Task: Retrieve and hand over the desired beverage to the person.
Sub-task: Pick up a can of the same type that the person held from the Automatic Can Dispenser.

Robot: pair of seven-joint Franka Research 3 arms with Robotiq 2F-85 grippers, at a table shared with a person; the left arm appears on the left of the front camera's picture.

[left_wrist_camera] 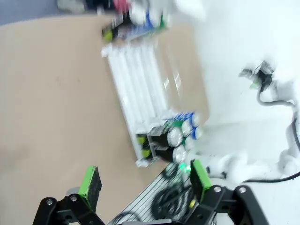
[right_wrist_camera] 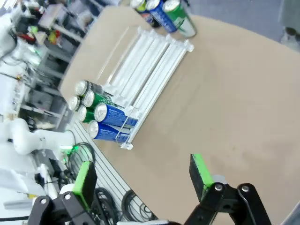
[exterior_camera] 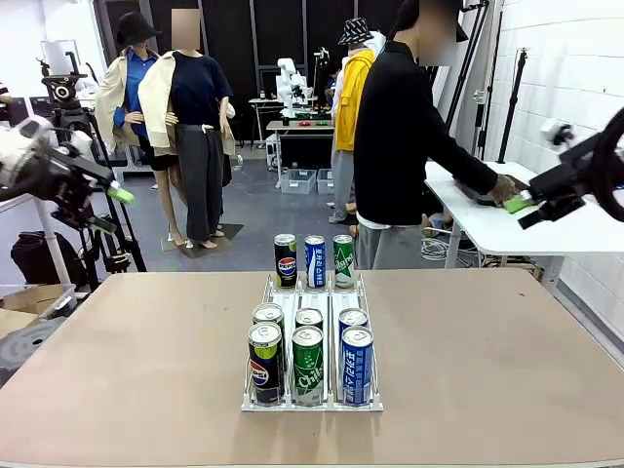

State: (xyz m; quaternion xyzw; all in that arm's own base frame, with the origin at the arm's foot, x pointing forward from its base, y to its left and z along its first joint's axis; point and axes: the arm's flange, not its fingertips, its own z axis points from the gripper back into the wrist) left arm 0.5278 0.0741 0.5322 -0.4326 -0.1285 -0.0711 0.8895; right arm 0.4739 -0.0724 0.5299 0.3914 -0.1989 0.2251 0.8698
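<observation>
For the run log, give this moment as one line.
left gripper open; right gripper open; cans in rack, untouched; person at side table

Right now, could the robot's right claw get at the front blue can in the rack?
Probably yes. The right claw hangs open, raised off to the side, and nothing stands between it and the blue can, whose top is free.

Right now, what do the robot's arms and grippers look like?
The left gripper and right gripper look the same. Each is black, with two fingers on bolted linkages, and each finger is faced with a bright green pad. In the front view the left arm behind its gripper is white and rounded. No markings are legible.
</observation>
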